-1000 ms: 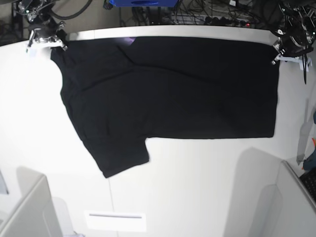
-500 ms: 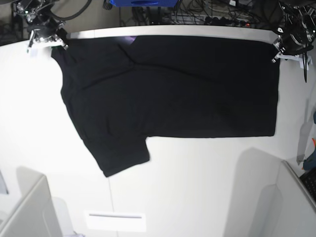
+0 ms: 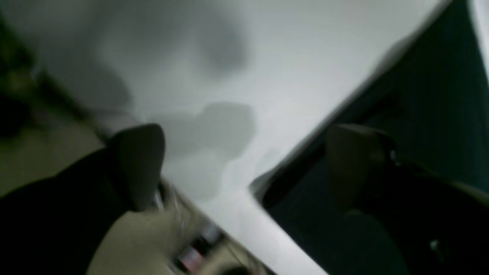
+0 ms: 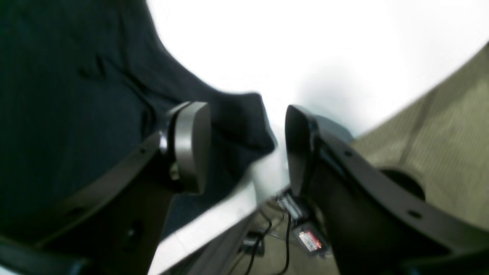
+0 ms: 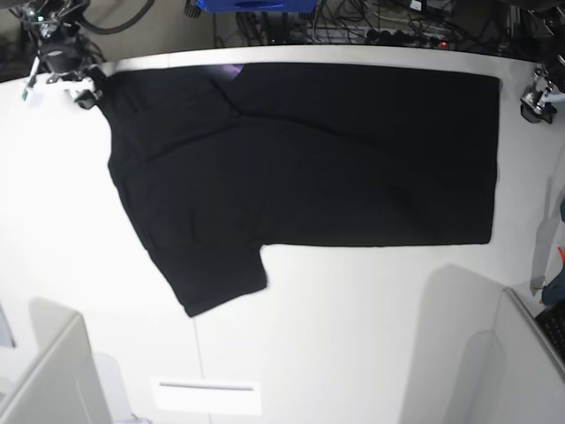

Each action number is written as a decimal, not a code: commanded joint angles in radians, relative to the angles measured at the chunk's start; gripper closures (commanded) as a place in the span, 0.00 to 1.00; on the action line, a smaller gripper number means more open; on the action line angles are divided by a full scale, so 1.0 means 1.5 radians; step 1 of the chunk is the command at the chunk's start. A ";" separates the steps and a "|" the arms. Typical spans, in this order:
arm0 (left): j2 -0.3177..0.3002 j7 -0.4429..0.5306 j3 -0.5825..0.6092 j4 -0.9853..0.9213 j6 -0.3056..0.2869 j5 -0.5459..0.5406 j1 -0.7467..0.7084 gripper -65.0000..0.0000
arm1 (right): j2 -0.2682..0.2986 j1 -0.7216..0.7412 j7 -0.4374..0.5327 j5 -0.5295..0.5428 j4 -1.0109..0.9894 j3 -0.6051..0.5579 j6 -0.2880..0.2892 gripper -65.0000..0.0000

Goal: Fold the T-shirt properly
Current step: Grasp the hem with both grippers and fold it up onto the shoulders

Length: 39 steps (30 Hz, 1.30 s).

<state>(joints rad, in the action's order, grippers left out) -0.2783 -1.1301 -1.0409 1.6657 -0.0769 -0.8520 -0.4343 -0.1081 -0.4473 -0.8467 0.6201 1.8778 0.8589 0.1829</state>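
Observation:
The black T-shirt (image 5: 300,168) lies flat on the white table (image 5: 353,336), plain side up, with one sleeve (image 5: 221,278) pointing to the front. A sliver of purple print (image 5: 229,71) shows at the far edge. My right gripper (image 5: 78,87) is open at the shirt's far left corner. In the right wrist view it (image 4: 244,149) straddles that corner (image 4: 244,118) without gripping it. My left gripper (image 5: 538,97) is open just off the shirt's far right corner. In the left wrist view it (image 3: 244,164) is empty, with the shirt (image 3: 431,99) to its right.
Cables and a blue box (image 5: 256,5) lie beyond the table's far edge. Grey partitions stand at the front left (image 5: 53,380) and front right (image 5: 521,362). A white label (image 5: 206,396) lies near the front edge. A grey strap (image 5: 545,252) hangs at the right.
Both grippers have let go of the shirt's far corners and moved outward, the right one to the left and the left one to the right. The shirt's far edge now lies flat.

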 commanded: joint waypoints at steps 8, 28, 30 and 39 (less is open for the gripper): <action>-0.013 0.003 -0.003 0.128 -0.029 -0.010 0.039 0.57 | 0.145 0.240 -0.075 0.014 -0.035 -0.220 -0.001 0.55; -0.015 0.002 -0.002 0.127 -0.029 -0.010 0.030 1.00 | 0.165 0.776 0.222 -0.258 -0.920 -0.505 0.005 0.42; -0.015 0.002 -0.002 0.127 -0.029 -0.010 0.029 1.00 | 0.164 0.773 0.219 -0.257 -0.920 -0.532 0.005 0.42; -0.015 0.002 0.030 0.127 -0.029 0.094 0.055 1.00 | 0.140 0.737 0.217 -0.256 -0.882 -0.574 0.000 0.77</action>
<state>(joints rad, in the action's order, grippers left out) -0.2832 -1.1419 -0.9920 1.8408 -0.1127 -0.6956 -0.3546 0.0978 0.6418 -0.4854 0.2325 0.5499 -0.0021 0.1802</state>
